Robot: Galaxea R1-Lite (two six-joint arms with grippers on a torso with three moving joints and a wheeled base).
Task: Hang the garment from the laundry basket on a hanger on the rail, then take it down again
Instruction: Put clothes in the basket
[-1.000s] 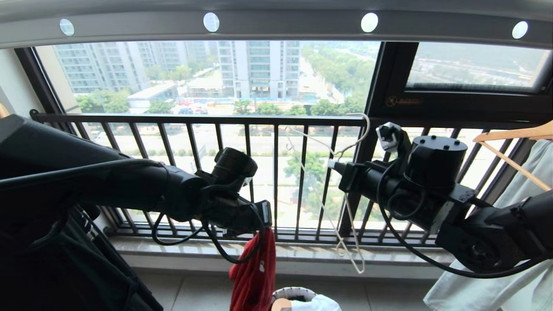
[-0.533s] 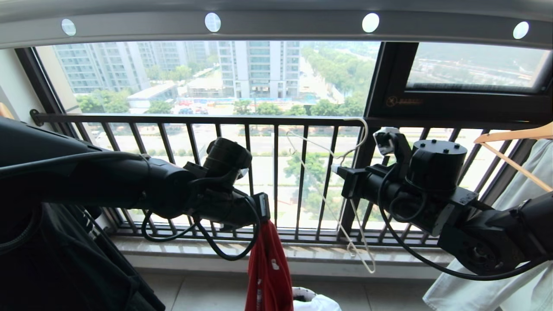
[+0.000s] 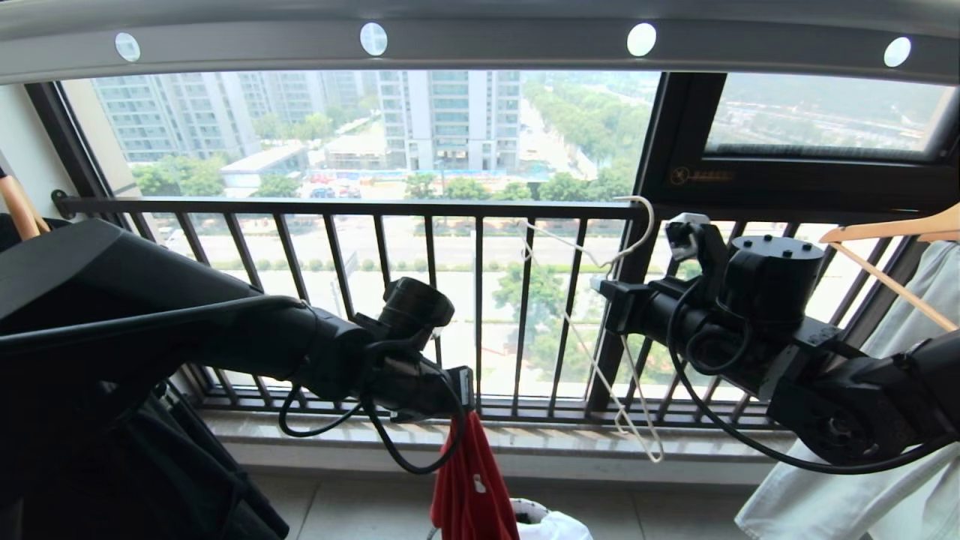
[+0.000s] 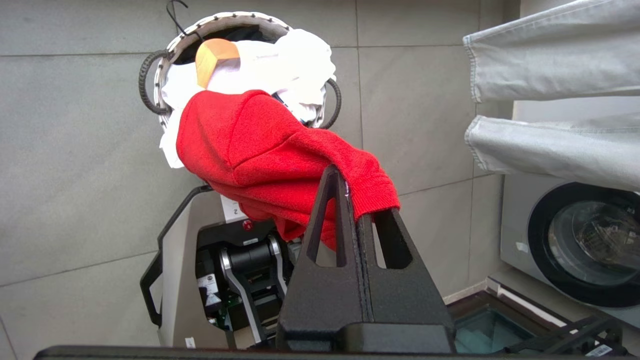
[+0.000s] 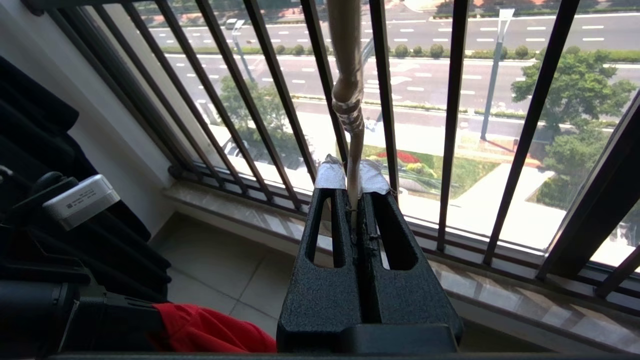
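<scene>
The garment [image 3: 471, 487] hangs at six o'clock in my head view, long axis vertical, bunched edge clenched in my left gripper [image 3: 465, 390]'s jaws, above the laundry basket [image 3: 532, 514]. At two o'clock from it, apart, my right gripper [image 3: 606, 289]'s jaws are clamped on the hanger [image 3: 630, 390]'s neck, its frame dangling downward. The shirt lies lower-left of the wire, nearer the left arm. The rail [image 3: 480, 45] spans twelve o'clock, farthest.

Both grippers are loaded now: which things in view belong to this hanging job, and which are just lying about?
Job: red T-shirt clamped in left gripper; wire hanger clamped in right gripper; laundry basket; grey rail.

Lying about: wooden hanger with pale garment; black clothes; washing machine; white laundry.
</scene>
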